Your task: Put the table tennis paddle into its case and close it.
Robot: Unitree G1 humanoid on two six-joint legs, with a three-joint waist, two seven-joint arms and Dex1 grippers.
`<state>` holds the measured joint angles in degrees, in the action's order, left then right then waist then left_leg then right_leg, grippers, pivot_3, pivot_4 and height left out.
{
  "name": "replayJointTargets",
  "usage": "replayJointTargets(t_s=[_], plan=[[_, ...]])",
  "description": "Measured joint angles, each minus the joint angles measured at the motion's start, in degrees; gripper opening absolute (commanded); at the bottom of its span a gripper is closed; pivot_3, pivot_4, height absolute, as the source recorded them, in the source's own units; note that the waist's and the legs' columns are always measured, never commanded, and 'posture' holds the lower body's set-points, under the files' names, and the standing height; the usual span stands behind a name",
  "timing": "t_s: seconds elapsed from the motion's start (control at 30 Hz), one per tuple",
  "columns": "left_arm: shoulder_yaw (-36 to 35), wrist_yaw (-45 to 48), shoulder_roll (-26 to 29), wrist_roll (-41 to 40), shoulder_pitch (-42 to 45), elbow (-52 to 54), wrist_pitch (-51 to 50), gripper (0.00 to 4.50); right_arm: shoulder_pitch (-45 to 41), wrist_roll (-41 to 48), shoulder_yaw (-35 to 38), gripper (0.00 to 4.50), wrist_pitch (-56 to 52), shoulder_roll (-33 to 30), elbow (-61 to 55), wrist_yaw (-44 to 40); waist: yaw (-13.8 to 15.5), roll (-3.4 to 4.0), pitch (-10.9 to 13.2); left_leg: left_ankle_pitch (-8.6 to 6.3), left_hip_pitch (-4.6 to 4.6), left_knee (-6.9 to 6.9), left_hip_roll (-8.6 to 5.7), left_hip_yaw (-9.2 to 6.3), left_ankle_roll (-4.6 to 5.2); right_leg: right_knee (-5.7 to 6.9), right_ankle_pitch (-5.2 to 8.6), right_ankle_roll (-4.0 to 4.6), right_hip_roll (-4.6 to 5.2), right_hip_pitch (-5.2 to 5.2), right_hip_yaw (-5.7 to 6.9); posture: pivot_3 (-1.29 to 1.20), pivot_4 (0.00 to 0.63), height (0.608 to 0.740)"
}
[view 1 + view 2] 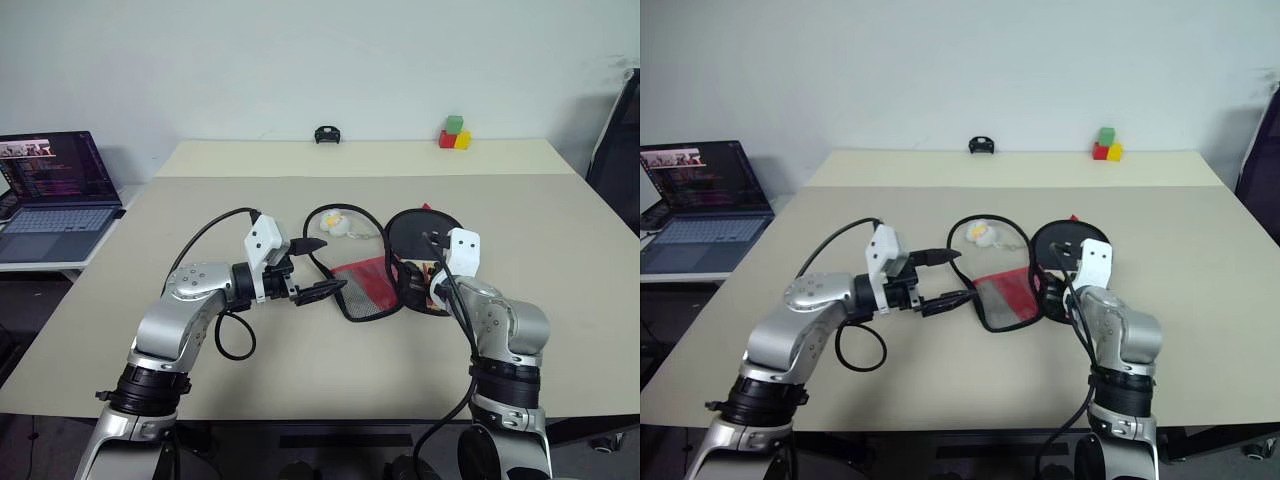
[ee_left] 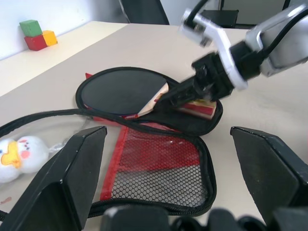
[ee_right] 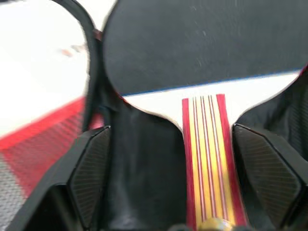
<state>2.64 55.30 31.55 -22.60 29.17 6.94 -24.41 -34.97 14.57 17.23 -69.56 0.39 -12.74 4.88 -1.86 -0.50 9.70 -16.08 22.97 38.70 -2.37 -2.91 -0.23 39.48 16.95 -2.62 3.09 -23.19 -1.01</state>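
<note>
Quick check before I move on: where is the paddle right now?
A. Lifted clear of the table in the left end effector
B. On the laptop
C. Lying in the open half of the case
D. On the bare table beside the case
C: the table tennis paddle lies with its black face inside the open case, handle between the fingers of the right end effector, which stand apart on either side of it.

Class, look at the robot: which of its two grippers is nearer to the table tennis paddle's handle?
Right. The right gripper straddles the paddle handle, open fingers on either side. The left gripper hangs open beyond the case flap, apart from the paddle.
</note>
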Motion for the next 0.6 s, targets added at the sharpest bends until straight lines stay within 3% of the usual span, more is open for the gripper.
replayJointTargets(t_s=[0.27, 0.6], plan=[[-2.0, -2.6, 0.2, 0.2, -0.6, -1.0, 0.3, 4.5, 5.5, 3.3, -1.1, 4.28, -1.9, -13.4, -7.9, -10.0, 0.0, 0.0, 0.0, -0.05, 0.01, 0.0, 0.0, 0.0, 0.09, -0.02, 0.0, 0.0, 0.0, 0.02, 0.0, 0.0, 0.15, 0.74], [-3.0, -6.4, 0.2, 3.4, -0.9, -7.3, 1.4, 4.5, 6.3, 17.2, -3.5, 4.28, 4.8, -34.7, -12.3, -38.2, 0.1, -0.06, 0.0, -0.06, 0.0, 0.05, 0.02, -0.05, 0.12, -0.11, 0.0, 0.0, 0.0, 0.13, 0.04, 0.0, 0.15, 0.74]])
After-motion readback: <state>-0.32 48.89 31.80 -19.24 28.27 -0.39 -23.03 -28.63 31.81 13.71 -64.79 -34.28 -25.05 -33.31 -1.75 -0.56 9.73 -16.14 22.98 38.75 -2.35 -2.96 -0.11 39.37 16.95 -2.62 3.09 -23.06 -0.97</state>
